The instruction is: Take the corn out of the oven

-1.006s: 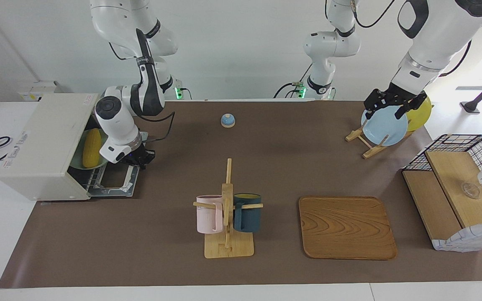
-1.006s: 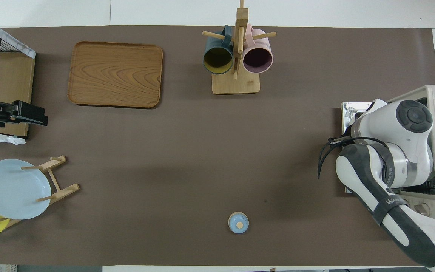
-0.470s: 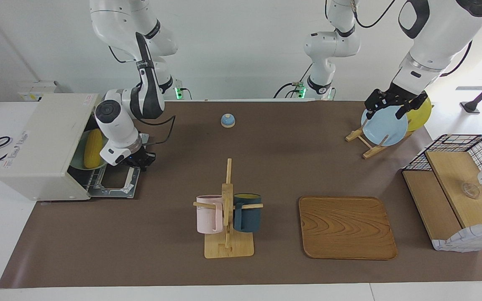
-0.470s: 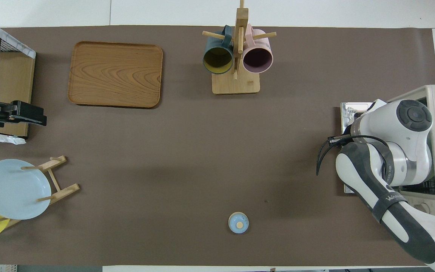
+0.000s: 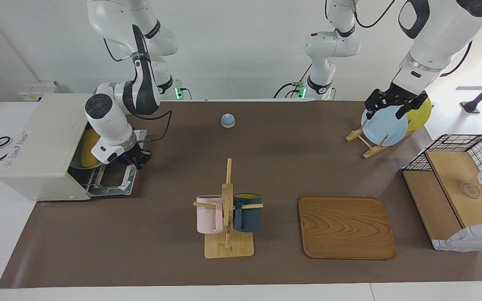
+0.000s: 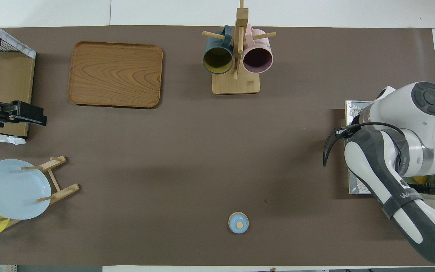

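The cream-white oven (image 5: 44, 142) stands at the right arm's end of the table with its door (image 5: 113, 179) folded down flat. The yellow corn (image 5: 87, 154) lies on a pale green dish inside the oven, half hidden by the right arm's wrist. My right gripper (image 5: 135, 158) is low over the open door, at the oven's mouth. In the overhead view only a sliver of the corn (image 6: 419, 180) shows under the arm, and the right gripper is mostly hidden. My left gripper (image 5: 393, 104) waits in the air by the basket rack; it also shows in the overhead view (image 6: 26, 113).
A wooden mug rack (image 5: 227, 209) with a pink and a dark blue mug stands mid-table. A wooden tray (image 5: 347, 228) lies beside it. A small blue bell (image 5: 227, 120) sits near the robots. A wire-and-wood basket rack (image 5: 458, 188) stands at the left arm's end.
The right arm's wrist has swung toward the oven and now covers more of the corn. The left arm has not moved.
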Available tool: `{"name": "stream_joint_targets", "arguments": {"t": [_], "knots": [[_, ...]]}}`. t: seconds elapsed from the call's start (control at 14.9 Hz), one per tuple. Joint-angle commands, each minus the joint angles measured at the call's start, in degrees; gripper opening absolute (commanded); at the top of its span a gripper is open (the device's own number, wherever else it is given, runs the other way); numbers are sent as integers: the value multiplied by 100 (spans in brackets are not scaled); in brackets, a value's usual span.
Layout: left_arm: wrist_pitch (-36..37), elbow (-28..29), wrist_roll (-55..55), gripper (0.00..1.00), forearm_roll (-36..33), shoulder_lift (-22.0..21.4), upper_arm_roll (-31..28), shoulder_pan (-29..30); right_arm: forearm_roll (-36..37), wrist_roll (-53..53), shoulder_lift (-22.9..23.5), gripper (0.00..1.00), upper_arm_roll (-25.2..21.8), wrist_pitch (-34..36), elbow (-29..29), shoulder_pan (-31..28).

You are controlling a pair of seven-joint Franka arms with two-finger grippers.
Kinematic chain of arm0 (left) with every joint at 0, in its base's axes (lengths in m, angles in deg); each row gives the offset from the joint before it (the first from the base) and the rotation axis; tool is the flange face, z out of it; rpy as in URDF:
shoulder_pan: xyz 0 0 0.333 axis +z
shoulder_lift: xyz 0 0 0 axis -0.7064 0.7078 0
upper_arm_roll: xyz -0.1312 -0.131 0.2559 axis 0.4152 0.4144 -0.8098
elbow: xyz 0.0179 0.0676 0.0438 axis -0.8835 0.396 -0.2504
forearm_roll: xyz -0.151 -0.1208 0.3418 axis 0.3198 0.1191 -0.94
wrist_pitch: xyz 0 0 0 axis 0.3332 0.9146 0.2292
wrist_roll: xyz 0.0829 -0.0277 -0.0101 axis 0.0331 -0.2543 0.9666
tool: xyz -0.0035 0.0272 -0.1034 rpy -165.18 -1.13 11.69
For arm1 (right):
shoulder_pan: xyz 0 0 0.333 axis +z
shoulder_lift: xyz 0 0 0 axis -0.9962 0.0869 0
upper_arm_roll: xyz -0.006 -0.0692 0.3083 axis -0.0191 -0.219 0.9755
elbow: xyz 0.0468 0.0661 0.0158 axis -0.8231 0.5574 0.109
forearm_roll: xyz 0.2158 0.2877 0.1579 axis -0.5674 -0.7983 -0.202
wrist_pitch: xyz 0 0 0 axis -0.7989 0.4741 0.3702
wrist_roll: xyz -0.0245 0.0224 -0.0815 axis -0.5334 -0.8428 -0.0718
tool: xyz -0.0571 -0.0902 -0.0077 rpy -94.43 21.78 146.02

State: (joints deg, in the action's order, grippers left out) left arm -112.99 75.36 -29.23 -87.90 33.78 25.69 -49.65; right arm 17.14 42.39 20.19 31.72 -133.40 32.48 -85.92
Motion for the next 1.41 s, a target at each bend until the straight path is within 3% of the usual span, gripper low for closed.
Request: {"name": "stream_joint_targets", "arguments": {"t": [0.0,0.54,0.87,1.14,1.34], "knots": [[54,-17,-7,100,-80,-14,18,41,114,-85,-72,0,-130,-15,51,-33],[54,-17,-7,100,-80,-14,18,41,105,144,-213,0,-112,-735,860,-6],[54,-17,1,100,-80,-14,18,49,-632,196,-196,0,-94,-727,791,388],[54,-17,10,100,-80,-14,18,41,-625,381,-213,0,-94,9,98,627],[54,-8,1,100,-80,-14,18,49,-310,355,-476,0,-156,476,26,434]]}}
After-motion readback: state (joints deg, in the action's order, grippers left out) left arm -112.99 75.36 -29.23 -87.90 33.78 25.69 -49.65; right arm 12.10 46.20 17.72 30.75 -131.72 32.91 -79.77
